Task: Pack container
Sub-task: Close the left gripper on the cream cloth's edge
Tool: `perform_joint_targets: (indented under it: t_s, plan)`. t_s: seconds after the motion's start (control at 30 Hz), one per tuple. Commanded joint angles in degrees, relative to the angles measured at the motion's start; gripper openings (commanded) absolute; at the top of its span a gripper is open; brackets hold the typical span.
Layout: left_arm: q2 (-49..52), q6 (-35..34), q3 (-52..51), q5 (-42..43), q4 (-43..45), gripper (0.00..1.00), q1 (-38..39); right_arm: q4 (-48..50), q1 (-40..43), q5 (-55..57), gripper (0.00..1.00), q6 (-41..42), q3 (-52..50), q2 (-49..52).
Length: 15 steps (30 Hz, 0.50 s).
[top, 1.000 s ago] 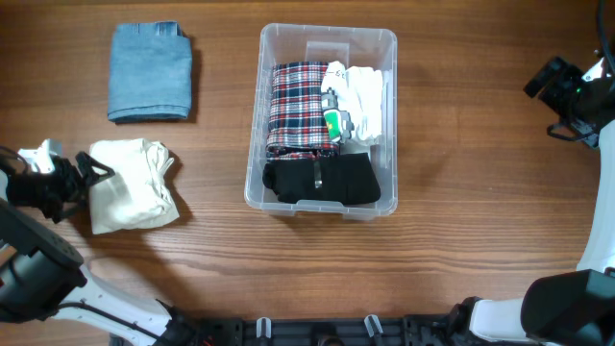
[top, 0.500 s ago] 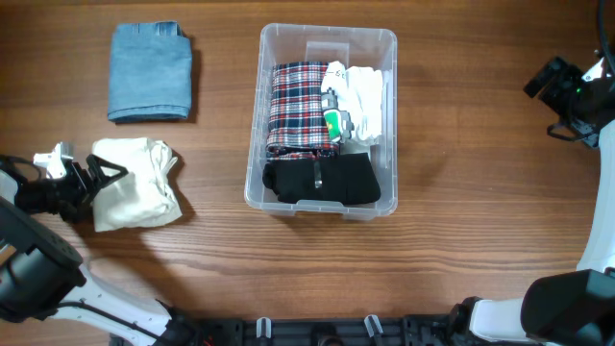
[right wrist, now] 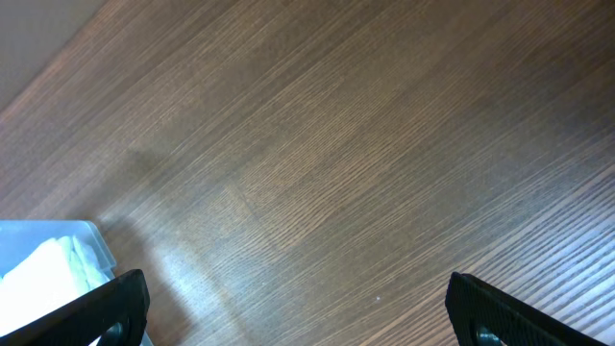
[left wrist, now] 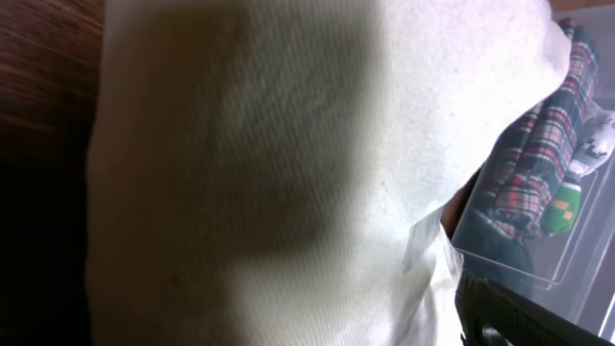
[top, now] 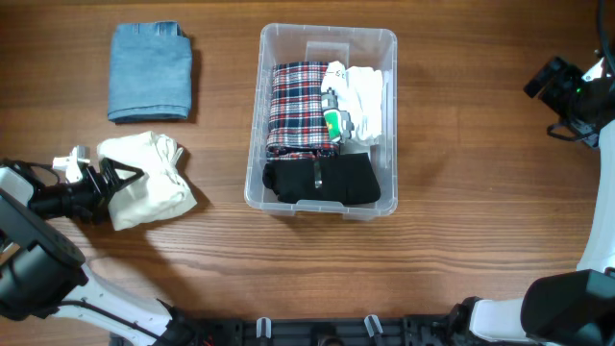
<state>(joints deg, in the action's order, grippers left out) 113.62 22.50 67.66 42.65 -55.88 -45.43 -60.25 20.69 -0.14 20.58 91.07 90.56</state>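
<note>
Mid-pack, judging by the layout: container (top: 327, 37) at the middle of the table (top: 461, 240), already holding plaid shirt (top: 298, 106) on its left side, white garment (top: 365, 96) on its right, black garment (top: 322, 181) across the near end. Likely on the pickup of the cream cloth (top: 159, 187), lying left of the container, near it, not touching. Left gripper (top: 125, 180) low at the cloth's left edge, jaws spread wide, fabric right up against them and filling the left wrist view; no pinch made out yet. Next move probably calls for pushing a bit further onto the fold, pressing the jaws together on a thick bunch of layers, lifting clear of the rim, carrying right, setting down on top of the packed clothes. Risk of catching only a top layer and unfolding the stack. Container to the right of the left gripper, apart from it, cream cloth between the two. Folded denim (top: 150, 72) at far left, unpacked. Right gripper (top: 546, 85) at the far right edge, well apart from the container, jaws spread, empty.
</note>
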Motion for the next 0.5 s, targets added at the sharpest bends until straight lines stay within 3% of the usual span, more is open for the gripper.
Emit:
perform_joint_targets:
  t_s: [0.0, 0.47]
  plan:
    - [0.83, 1.33, -1.46, 1.22, 0.00, 1.00, 0.70, 0.02, -0.04, 0.17, 1.00, 0.46, 0.70, 0.52]
    - [0.83, 1.11, -1.46, 4.31, 4.26, 1.00, 0.70, 0.00, -0.04, 0.17, 1.00, 0.50, 0.70, 0.52]
